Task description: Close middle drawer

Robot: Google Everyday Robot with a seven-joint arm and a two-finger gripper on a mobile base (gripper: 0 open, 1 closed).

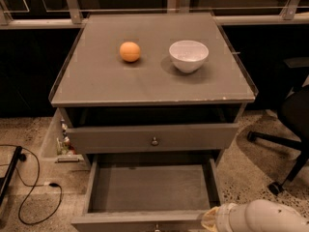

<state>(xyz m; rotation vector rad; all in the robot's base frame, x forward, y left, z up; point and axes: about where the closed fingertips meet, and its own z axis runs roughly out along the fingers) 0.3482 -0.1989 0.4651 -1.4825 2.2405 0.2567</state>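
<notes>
Wide grey wooden middle drawer [149, 187] pulled far out, empty, below the taller-fronted grey top drawer [111, 139]. Pale gripper [211, 220] at its front right corner; open or closed, cannot tell. Best pushed straight in, contact nearer the small round metal knob [156, 227], to avoid skewing.

Speckled floor [253, 166] holds a black chair [295, 115] and a cable [50, 184]

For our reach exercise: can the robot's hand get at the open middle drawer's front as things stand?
Probably yes. The hand sits at the lower right of the view, beside the right end of the front of the middle drawer, with nothing visible between them.
</notes>
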